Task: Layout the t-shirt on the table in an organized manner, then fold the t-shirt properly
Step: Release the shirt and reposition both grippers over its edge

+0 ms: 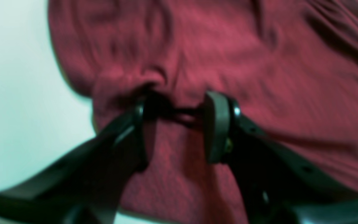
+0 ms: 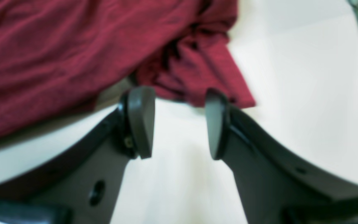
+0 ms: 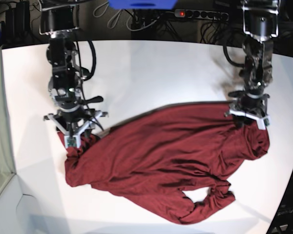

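While the maroon t-shirt [image 3: 161, 163] lies wrinkled and spread out across the white tabletop [image 3: 151, 73], both arms stand at its far corners. On the base view's right, the left pincer [image 1: 174, 116] is part open over a bunched fold of the cloth, with nothing pinched between its pads, as its wrist view shows, with fabric gathered beneath both fingertips [image 1: 216, 124]. On the base view's left, the right pincer [image 2: 179, 123] stands spread, its two pads apart with bare tabletop showing between them; a crumpled edge of the shirt lies just beyond its tips, and from the wrist view nothing sits in the gap. Near the front of the tabletop, the shirt's lower edge curls up around a small patch of white surface [image 3: 200, 195]
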{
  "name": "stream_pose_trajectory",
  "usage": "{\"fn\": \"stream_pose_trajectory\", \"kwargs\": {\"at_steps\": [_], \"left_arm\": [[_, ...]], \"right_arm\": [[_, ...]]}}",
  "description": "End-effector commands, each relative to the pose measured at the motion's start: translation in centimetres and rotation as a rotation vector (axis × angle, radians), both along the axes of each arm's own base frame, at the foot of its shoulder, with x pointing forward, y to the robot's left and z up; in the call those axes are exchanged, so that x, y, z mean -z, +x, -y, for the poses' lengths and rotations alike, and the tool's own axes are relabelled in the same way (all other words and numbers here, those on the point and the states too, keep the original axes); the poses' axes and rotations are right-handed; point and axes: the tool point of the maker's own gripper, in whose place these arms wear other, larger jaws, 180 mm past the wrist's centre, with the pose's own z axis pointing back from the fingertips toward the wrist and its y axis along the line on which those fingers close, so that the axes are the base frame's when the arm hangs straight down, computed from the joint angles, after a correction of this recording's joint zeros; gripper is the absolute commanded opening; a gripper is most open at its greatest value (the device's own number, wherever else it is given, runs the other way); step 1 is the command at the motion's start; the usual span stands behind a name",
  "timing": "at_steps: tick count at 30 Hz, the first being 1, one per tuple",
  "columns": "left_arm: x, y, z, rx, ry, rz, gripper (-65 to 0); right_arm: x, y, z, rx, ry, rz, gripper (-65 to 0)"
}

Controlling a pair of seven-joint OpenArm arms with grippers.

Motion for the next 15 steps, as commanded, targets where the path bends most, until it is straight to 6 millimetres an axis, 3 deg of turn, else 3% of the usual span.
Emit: {"fn": "stream_pose_trajectory", "kwargs": {"at_steps": [1,5,15], "left_arm": [[0.4,0.0,-0.6,-0.01,0.002,-0.036,-40.3],[-0.8,2.3,-2.1,-0.032,0.016,-0.017,-40.3],[-6.0,9.0,-3.5,-0.07,0.005,0.088,-40.2]], "right_arm": [[-1.6,1.4,0.0,-0.012,-0.007,0.06,-38.0],[0.0,1.6,-0.1,-0.017,-0.011,0.045,-38.0],[0.8,4.5,-0.9,-0.051,-0.027,0.043,-38.0]]}}
